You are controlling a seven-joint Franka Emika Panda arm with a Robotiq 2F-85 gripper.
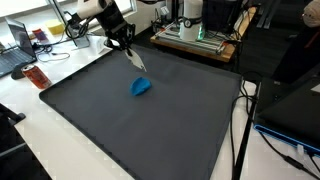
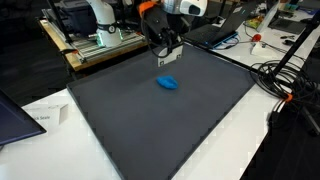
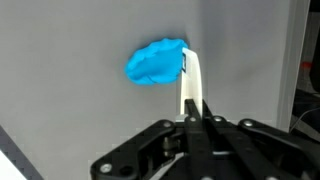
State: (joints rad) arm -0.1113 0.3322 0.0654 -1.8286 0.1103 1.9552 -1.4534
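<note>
My gripper (image 3: 197,120) is shut on a thin white plate (image 3: 190,85) that points away from the jaws. In the wrist view the plate's far end has a small blue mark and lies at the right edge of a bright blue lump (image 3: 155,62). In both exterior views the gripper (image 1: 127,45) (image 2: 165,50) hangs above the dark grey mat (image 1: 90,110) (image 2: 140,120), the plate (image 1: 138,62) (image 2: 169,61) angling down toward the blue lump (image 1: 141,87) (image 2: 168,83). The plate does not touch the lump.
The mat lies on a white table (image 1: 40,150). A red object (image 1: 37,77) and laptops (image 1: 15,50) sit past the mat's edge. A device on a wooden board (image 1: 195,35) (image 2: 95,40) stands behind. Cables (image 2: 285,85) trail beside the mat.
</note>
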